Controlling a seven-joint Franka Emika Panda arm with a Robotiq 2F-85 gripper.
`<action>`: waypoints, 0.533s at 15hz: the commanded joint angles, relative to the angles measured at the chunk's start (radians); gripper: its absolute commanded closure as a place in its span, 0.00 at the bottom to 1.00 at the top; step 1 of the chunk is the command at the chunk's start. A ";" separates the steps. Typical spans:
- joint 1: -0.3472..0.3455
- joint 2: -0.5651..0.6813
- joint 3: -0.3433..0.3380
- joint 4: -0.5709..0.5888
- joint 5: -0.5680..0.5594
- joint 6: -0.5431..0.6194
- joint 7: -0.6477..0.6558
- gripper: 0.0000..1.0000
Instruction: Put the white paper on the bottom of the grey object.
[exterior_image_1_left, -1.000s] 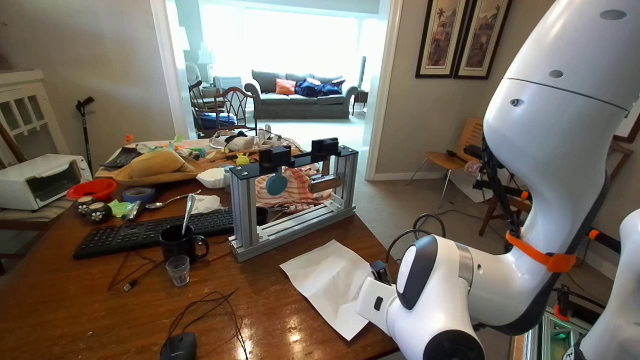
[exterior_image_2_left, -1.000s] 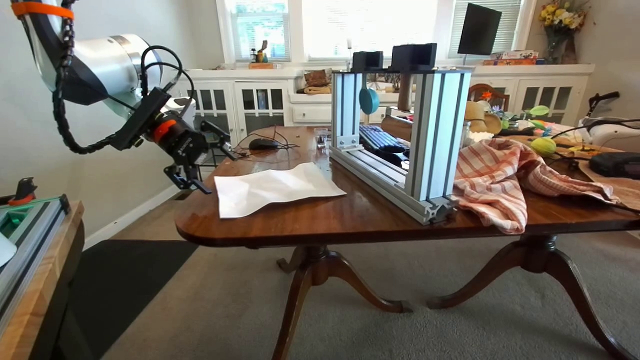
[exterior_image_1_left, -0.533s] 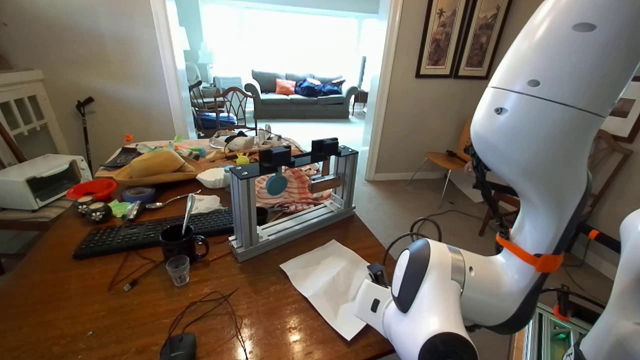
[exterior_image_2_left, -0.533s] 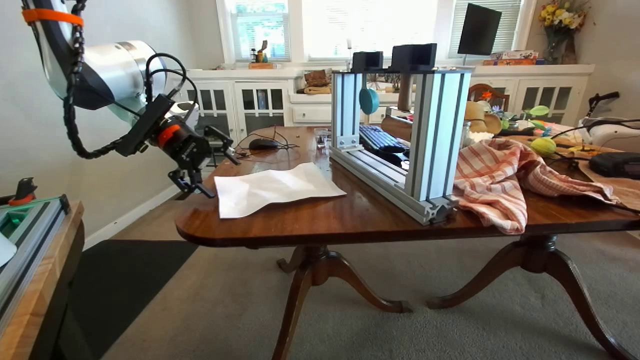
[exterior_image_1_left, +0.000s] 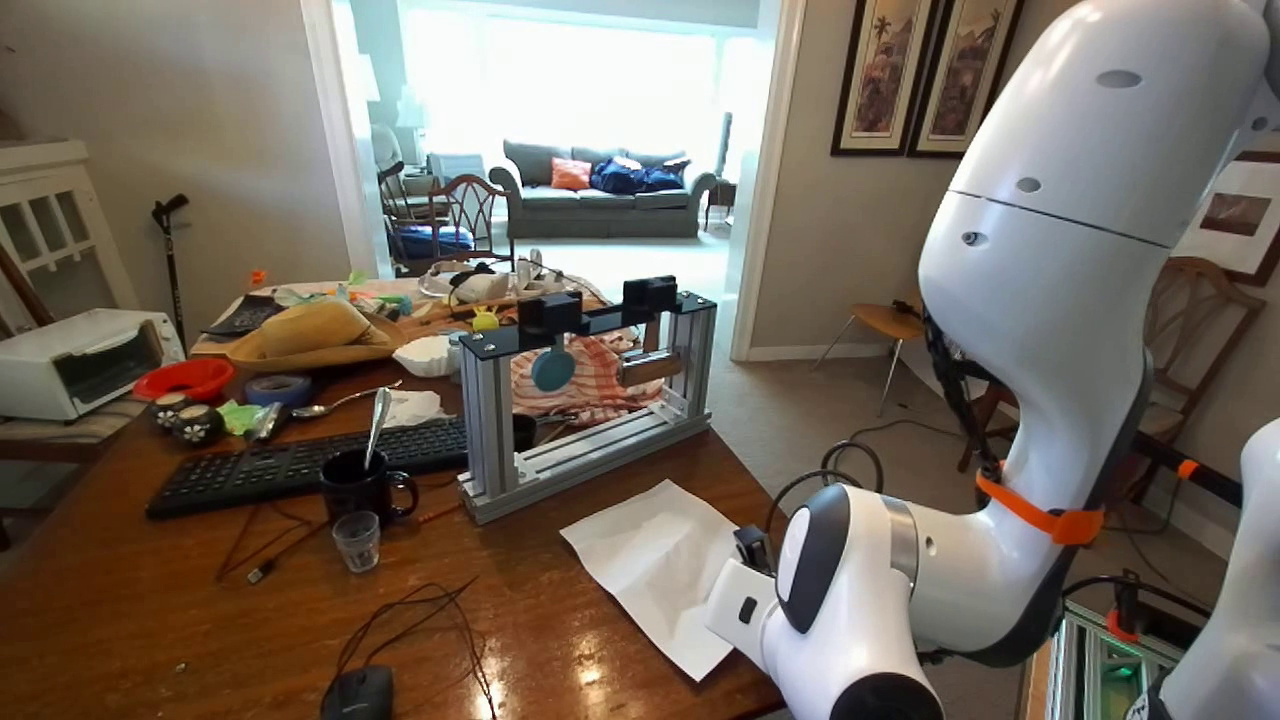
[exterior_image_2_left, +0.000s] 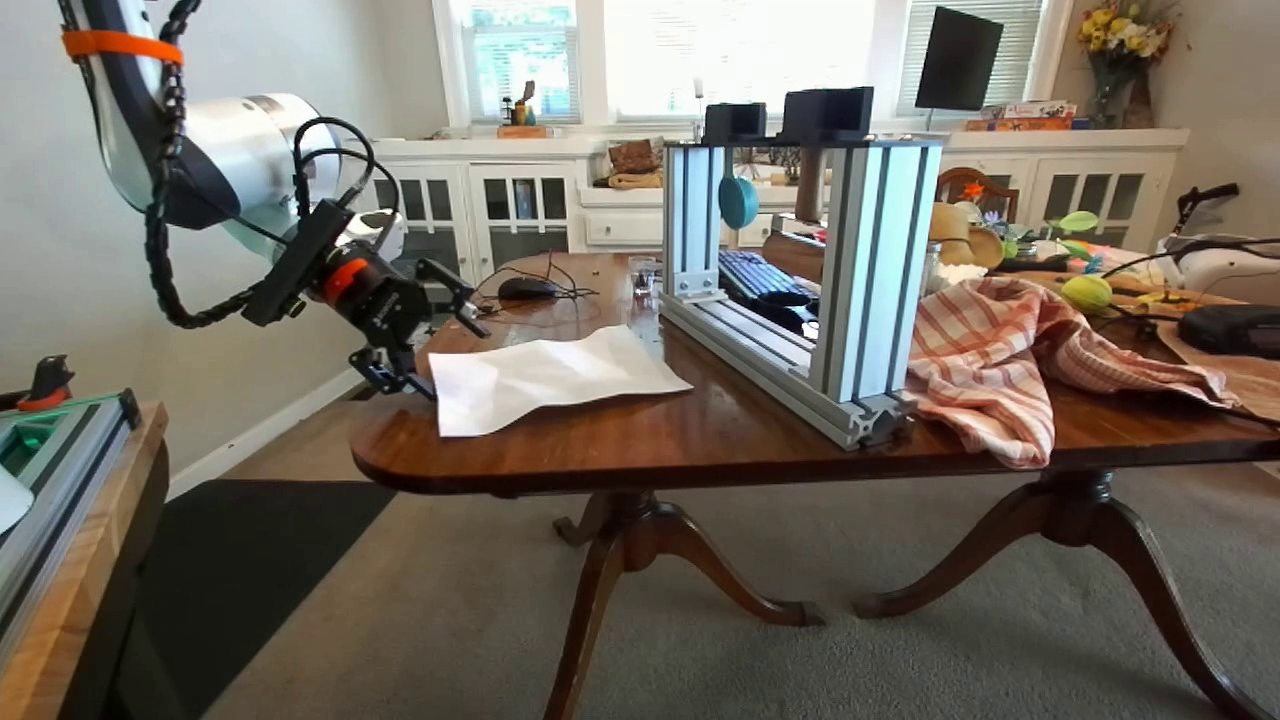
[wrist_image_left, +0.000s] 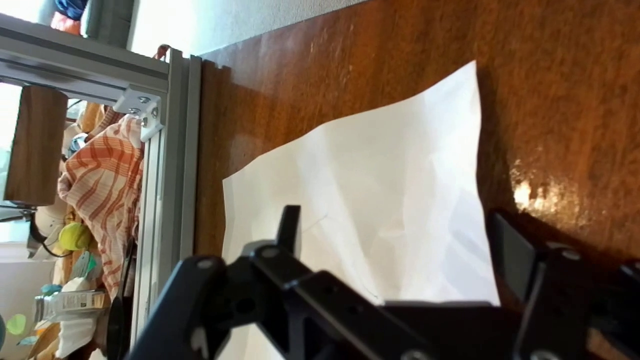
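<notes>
Claw (exterior_image_2_left: 460, 364) agape near white paper (exterior_image_2_left: 555, 378)

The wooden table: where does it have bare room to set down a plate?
In an exterior view, the wooden table is bare between the clear glass and the white paper, and between that paper and the grey rack. It is crowded behind the keyboard, around the straw hat.

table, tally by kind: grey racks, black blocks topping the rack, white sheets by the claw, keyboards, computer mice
Grey rack: 1
Black blocks: 2
White sheet: 1
Keyboard: 1
Computer mouse: 1
Total: 6
</notes>
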 joint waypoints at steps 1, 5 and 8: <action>-0.005 0.037 0.000 0.015 -0.045 -0.028 0.051 0.13; -0.008 0.043 0.001 0.017 -0.051 -0.035 0.069 0.17; -0.008 0.045 0.002 0.018 -0.054 -0.036 0.080 0.19</action>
